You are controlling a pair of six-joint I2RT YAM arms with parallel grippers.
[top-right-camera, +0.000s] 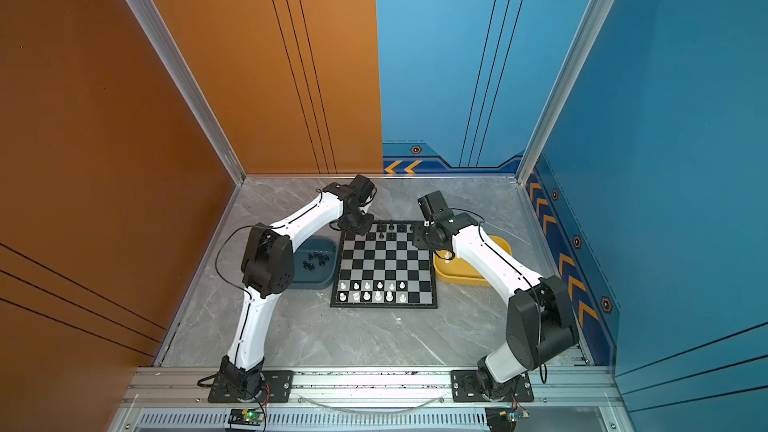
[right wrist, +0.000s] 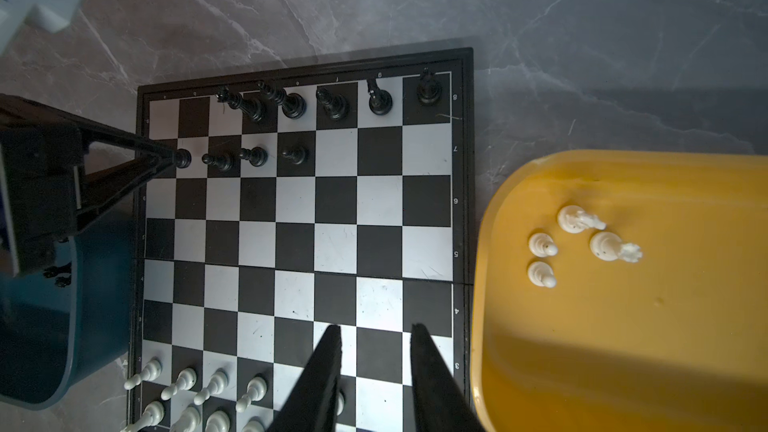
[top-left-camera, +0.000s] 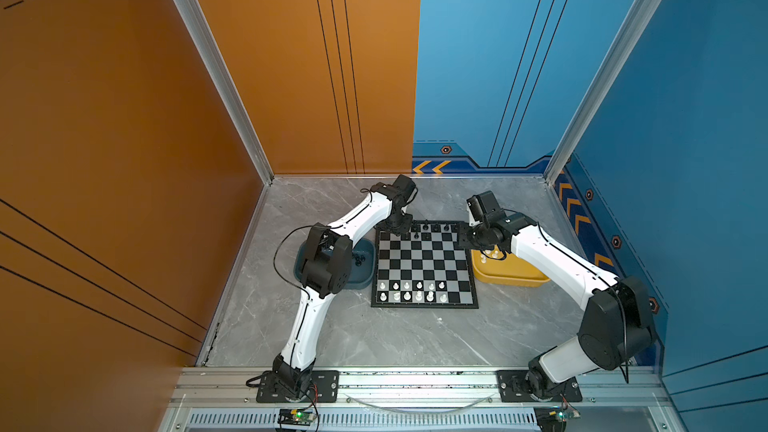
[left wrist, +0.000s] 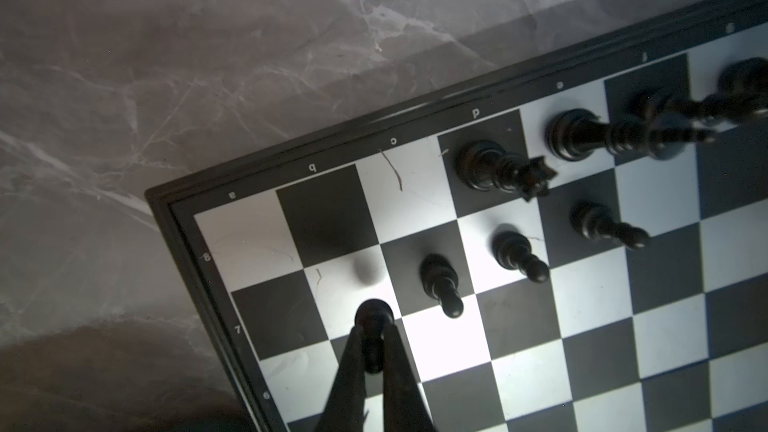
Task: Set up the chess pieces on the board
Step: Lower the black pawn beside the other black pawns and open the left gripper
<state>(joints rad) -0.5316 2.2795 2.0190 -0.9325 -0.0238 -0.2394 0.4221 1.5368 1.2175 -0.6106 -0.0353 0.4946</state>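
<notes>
**Black pawn going down**

Left gripper (left wrist: 372,332) pinches a small glossy black plastic pawn (left wrist: 374,312) just above the black-and-silver chequered board (left wrist: 328,209), beside three standing pawns (left wrist: 440,280). Right gripper (right wrist: 376,328) hangs part-open, empty. Next, I reckon: lower squarely onto its square, release.

Left arm (top-left-camera: 307,326) and right arm (top-left-camera: 557,255): glossy white link shells, matte black joint housings (top-left-camera: 326,261), thin black external cables (top-left-camera: 275,255). Black base plates (top-left-camera: 326,384) screwed down. Right end effector (right wrist: 375,328): slim black tapered fingers (right wrist: 328,367).
</notes>
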